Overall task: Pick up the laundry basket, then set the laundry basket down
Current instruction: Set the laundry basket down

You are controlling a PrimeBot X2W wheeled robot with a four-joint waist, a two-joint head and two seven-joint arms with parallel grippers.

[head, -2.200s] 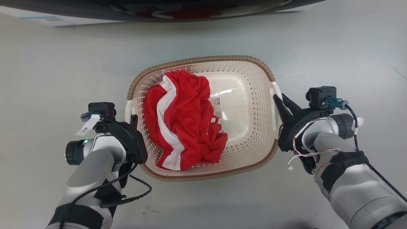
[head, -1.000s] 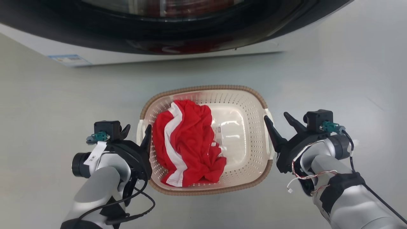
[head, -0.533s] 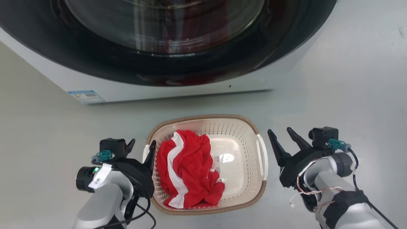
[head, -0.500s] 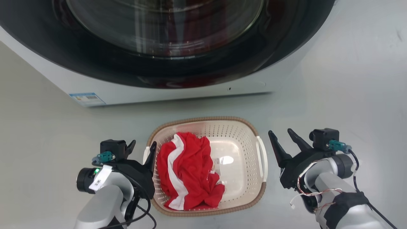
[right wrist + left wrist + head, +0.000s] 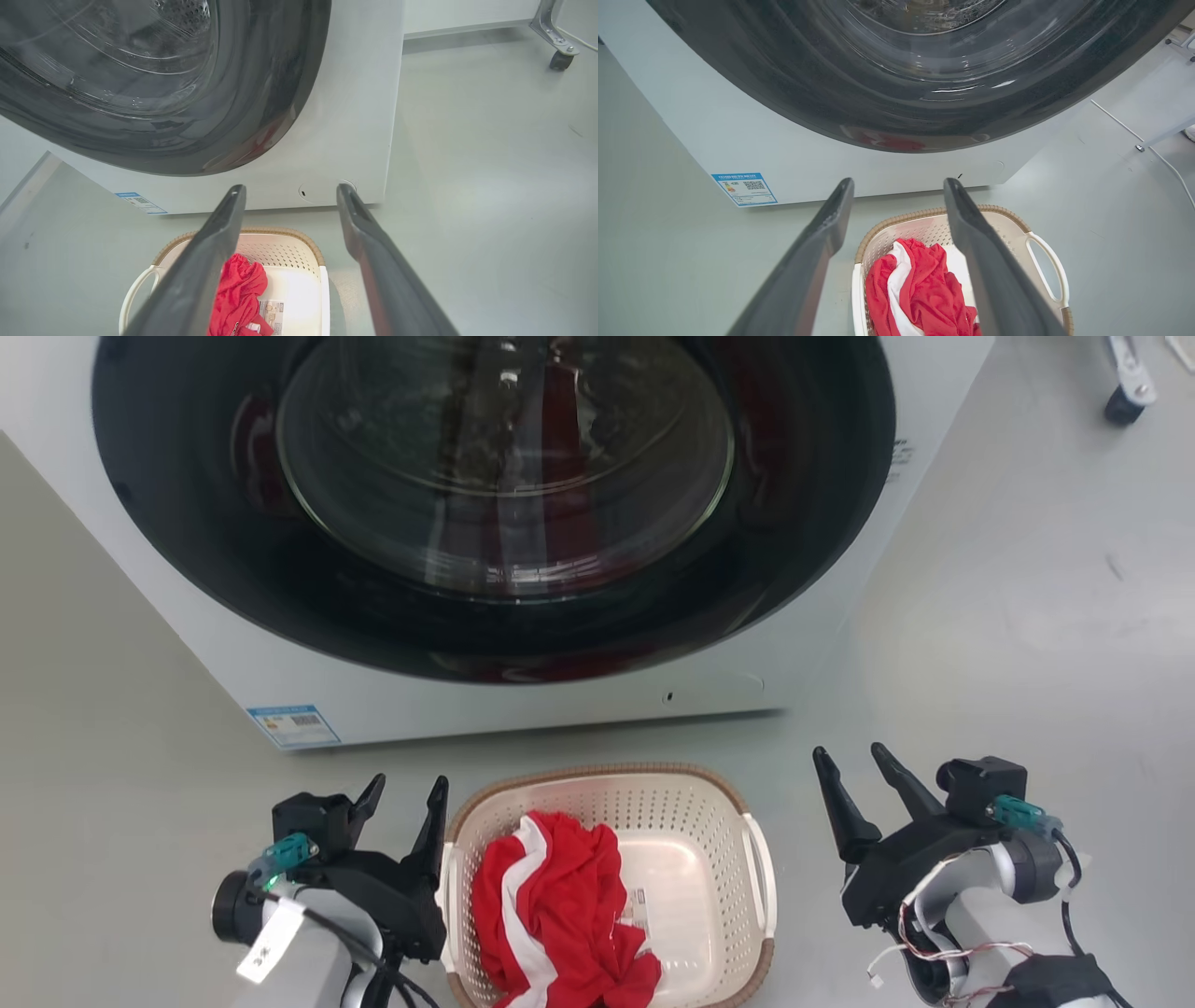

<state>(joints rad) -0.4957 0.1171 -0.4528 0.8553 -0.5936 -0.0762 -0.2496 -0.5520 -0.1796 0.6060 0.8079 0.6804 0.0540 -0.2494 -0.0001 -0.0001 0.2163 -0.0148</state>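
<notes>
The laundry basket point(image 5: 691, 803) stands on the grey floor just in front of the washer, cream-white with a brown rim and white side handles. A red and white garment point(image 5: 551, 915) lies in its left half. In the left wrist view the laundry basket point(image 5: 1017, 233) sits below the fingers, in the right wrist view the laundry basket point(image 5: 289, 247) lies low at the left. My left gripper point(image 5: 409, 786) is open, raised beside the basket's left side. My right gripper point(image 5: 848, 754) is open, off the basket's right side, clear of the handle. Neither holds anything.
A white front-loading washer point(image 5: 560, 705) with a dark round glass door point(image 5: 495, 476) rises right behind the basket. A blue label point(image 5: 294, 726) is on its lower left. A wheeled metal leg point(image 5: 1125, 392) stands at the far right. Open floor lies to the right.
Both grippers have let go of the basket's handles, opened and lifted away. The head camera has tilted up, so the washer door has come into view and the basket sits lower in the picture.
</notes>
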